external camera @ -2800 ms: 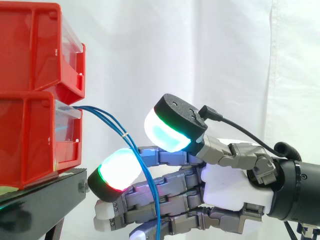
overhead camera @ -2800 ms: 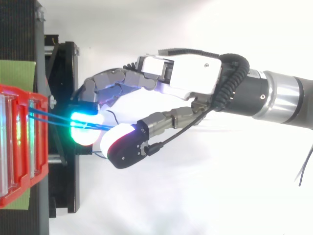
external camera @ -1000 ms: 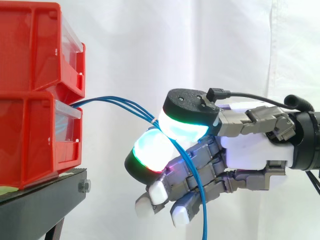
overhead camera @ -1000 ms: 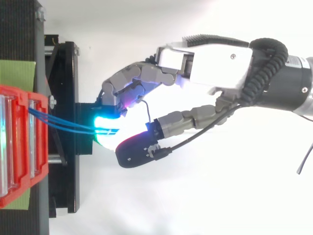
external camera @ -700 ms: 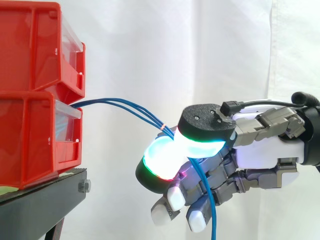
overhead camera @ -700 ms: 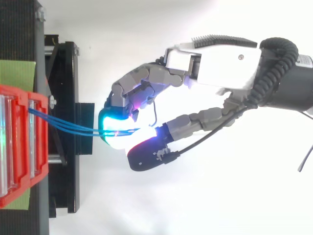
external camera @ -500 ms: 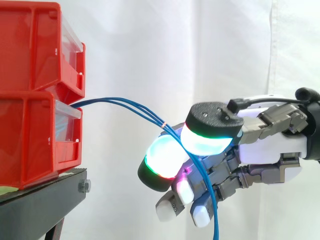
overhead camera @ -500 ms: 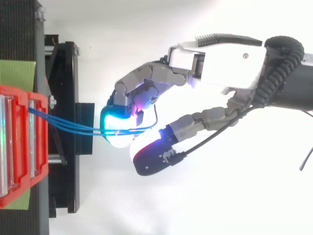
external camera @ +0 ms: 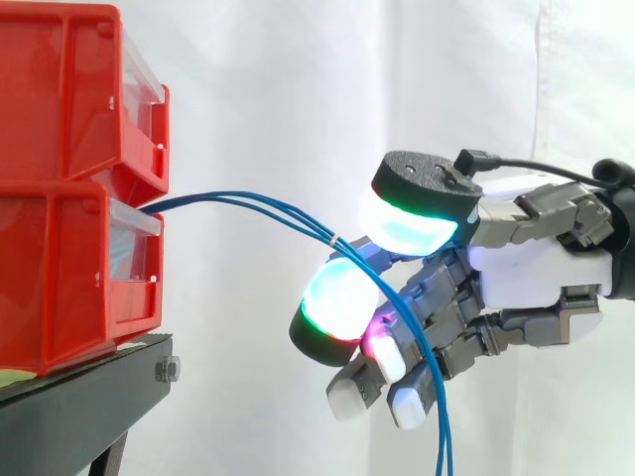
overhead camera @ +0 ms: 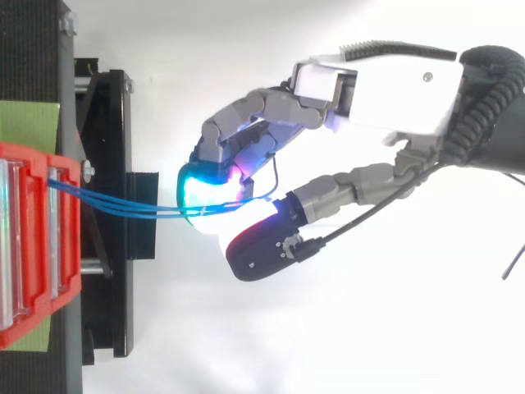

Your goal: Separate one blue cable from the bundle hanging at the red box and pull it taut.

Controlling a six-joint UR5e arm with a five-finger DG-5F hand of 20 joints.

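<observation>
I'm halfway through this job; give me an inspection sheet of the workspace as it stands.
Surface: black stand, with the bins on top.
Job's things: two stacked red bins; blue cables come out of the lower bin, bound by a white tie near the hand.
Clutter: nothing seen.
Hand: hand with fingers curled round all the strands together; none is separated yet.
Cables: gently bowed from bin to hand, not taut; the loose ends hang down below the hand.
Surroundings: white curtain behind; green sheet under the bins.
</observation>
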